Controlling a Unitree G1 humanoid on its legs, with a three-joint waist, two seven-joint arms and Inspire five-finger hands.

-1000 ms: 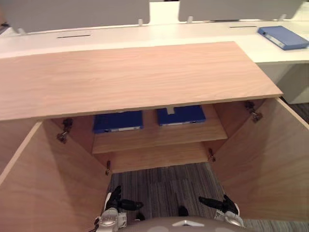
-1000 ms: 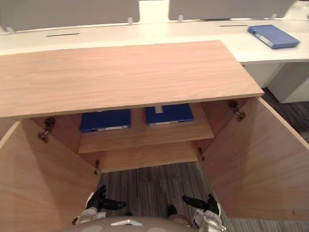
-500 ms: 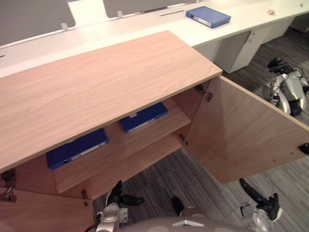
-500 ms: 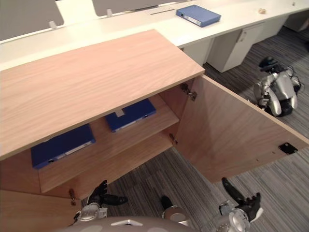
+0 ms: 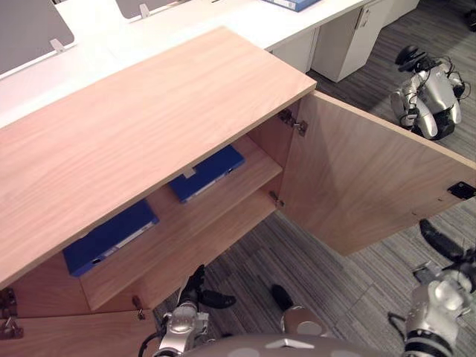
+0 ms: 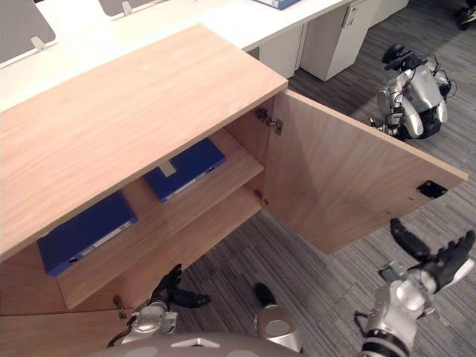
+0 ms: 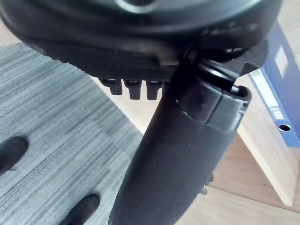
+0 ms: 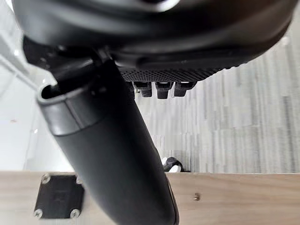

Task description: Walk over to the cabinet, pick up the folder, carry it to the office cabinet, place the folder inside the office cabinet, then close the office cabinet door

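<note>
Office cabinet door (image 5: 372, 186) stands open; right hand (image 6: 440, 266) hovers near its free edge, fingers spread, empty; left hand (image 5: 195, 291) hangs well left of it, relaxed, empty; folder (image 5: 208, 172) lies inside near its hinges

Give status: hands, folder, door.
Left hand, right hand open, empty. Left folder, right folder lie on the cabinet shelf. Right door wide open, right hand near its edge.

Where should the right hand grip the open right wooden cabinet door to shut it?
Probably the right wooden door's free edge by the black catch plate, coming from the robot's right onto its outer face. That end lies farthest from the metal hinges, with the open right hand beside it.
</note>
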